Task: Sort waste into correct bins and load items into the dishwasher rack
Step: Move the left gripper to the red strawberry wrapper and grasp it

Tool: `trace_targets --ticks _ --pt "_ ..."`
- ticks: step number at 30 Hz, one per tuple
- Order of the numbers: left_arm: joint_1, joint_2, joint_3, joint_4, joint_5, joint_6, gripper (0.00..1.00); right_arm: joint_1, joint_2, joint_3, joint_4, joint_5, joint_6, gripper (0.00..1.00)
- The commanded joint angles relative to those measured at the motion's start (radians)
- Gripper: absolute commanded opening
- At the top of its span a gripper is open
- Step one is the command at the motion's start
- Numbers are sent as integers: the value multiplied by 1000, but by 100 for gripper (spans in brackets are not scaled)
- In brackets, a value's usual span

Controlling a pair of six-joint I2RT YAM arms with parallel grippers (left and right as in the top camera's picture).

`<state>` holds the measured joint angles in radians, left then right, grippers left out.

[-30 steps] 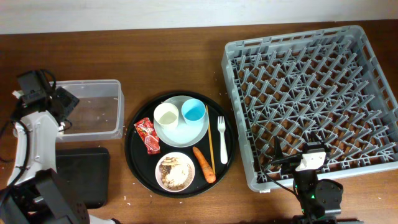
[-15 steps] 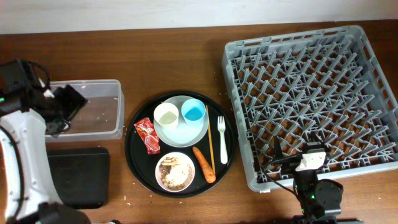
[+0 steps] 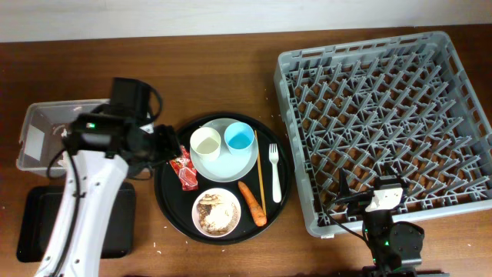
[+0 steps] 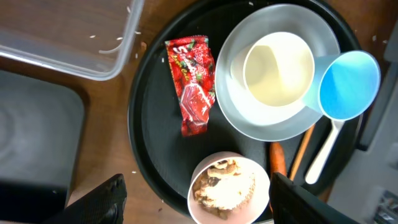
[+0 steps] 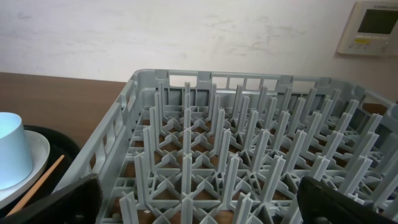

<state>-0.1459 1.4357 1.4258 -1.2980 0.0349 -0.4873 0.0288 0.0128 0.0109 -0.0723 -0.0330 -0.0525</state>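
Above the brown wooden desk point(image 3: 231, 85), the left claw point(image 4: 202, 200), spread wide, hangs by a small red crinkled wrapper point(image 4: 194, 93).

The left arm point(image 3: 81, 196) has white links, black joints, black cables and seemingly a green light.

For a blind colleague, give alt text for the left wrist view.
Open left gripper above a round black tray holding a red wrapper, a plate with a cream cup and a blue cup, and a bowl of food scraps. A clear tub and flat black tray sit left.
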Motion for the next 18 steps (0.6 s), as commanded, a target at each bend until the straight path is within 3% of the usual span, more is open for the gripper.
trace_targets --ticks 1,5,18 --pt "-61 -11 -105 68 -61 -65 73 5 -6 -5 -5 8 6 99" --pt "-63 -9 -226 193 -61 -76 62 5 -6 -5 -5 8 6 99" --pt "-63 -9 -568 548 -61 -148 62 5 -6 -5 -5 8 6 99"
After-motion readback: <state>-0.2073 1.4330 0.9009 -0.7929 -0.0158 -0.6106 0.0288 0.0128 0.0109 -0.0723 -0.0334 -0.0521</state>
